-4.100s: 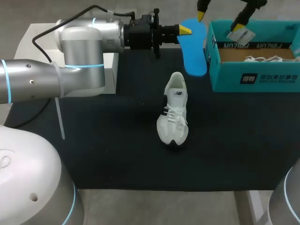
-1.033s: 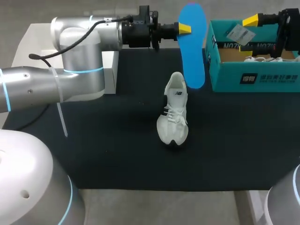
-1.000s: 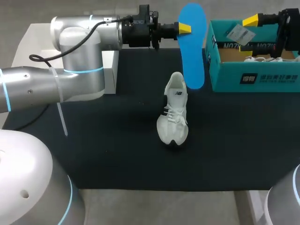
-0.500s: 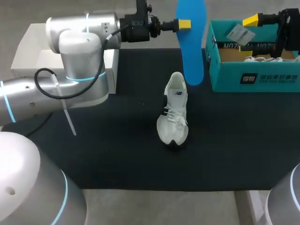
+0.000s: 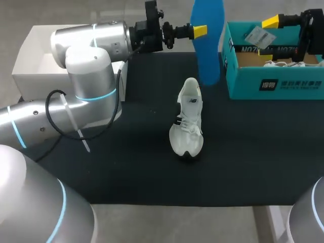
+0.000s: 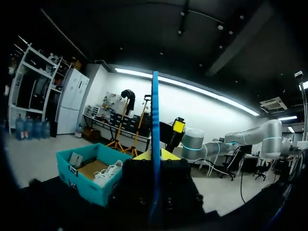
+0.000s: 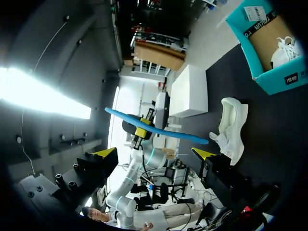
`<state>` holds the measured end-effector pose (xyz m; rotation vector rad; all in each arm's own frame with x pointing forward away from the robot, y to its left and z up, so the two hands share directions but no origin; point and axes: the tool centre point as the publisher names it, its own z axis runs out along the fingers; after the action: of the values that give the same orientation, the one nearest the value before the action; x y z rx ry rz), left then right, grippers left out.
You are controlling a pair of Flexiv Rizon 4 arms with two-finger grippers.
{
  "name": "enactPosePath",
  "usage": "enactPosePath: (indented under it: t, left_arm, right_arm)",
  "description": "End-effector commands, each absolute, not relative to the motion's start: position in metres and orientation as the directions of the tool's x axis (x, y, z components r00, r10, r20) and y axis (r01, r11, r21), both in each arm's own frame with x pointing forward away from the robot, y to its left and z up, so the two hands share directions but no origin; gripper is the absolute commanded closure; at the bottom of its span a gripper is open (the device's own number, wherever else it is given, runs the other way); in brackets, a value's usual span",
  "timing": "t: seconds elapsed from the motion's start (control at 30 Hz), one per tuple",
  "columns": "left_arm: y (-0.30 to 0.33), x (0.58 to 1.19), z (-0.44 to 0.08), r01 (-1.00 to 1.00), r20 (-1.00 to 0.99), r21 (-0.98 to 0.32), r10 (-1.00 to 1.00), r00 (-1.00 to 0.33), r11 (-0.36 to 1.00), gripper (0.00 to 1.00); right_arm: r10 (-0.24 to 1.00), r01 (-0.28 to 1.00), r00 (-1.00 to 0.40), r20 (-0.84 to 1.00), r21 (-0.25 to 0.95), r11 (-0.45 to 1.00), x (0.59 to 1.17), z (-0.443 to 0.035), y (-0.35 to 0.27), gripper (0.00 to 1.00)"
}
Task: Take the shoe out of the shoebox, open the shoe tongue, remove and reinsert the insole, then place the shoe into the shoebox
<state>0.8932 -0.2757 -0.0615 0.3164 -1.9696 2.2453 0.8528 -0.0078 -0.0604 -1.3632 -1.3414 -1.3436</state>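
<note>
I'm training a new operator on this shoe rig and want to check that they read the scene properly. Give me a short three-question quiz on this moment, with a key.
1. True or false: the white shoe on the black mat stands outside the teal shoebox.
2. What is the left gripper shut on? A) the blue insole B) a shoelace C) nothing
3. Fill in: the right gripper, by the shoebox, is ___ (open or shut).
Key: 1 true; 2 A; 3 open, holding nothing.
</note>
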Motion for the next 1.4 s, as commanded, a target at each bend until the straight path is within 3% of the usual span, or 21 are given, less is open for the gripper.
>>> enactPosePath:
  t: [0.03, 0.37, 0.53, 0.7, 1.0, 1.4]
  left_arm:
    - [-0.276, 0.896, -0.065, 0.724, -0.734, -0.670, -0.004, -0.679, -0.164, 1.00]
    - [-0.276, 0.896, -0.065, 0.724, -0.734, -0.670, -0.004, -0.679, -0.164, 1.00]
    - [-0.277, 0.911, -0.055, 0.967, -0.962, -0.221, -0.135, -0.237, -0.126, 1.00]
    - [-0.280, 0.907, -0.059, 0.975, -0.989, -0.056, -0.119, -0.083, -0.215, 1.00]
    - [-0.280, 0.907, -0.059, 0.947, -0.967, 0.237, -0.149, 0.208, -0.215, 1.00]
    - [-0.280, 0.907, -0.059, 0.942, -0.962, 0.256, -0.151, 0.227, -0.215, 1.00]
  right_arm:
    - [0.154, 0.981, -0.117, 0.981, 0.138, -0.136, 0.854, -0.061, -0.007, 0.00]
    - [0.154, 0.981, -0.117, 0.981, 0.138, -0.136, 0.854, -0.061, -0.007, 0.00]
    - [0.154, 0.981, -0.117, 0.981, 0.138, -0.136, 0.854, -0.061, -0.007, 0.00]
    - [0.154, 0.981, -0.117, 0.981, 0.138, -0.136, 0.854, -0.061, -0.007, 0.00]
    - [0.154, 0.981, -0.117, 0.981, 0.138, -0.136, 0.854, -0.061, -0.007, 0.00]
    - [0.154, 0.981, -0.117, 0.981, 0.138, -0.136, 0.854, -0.061, -0.007, 0.00]
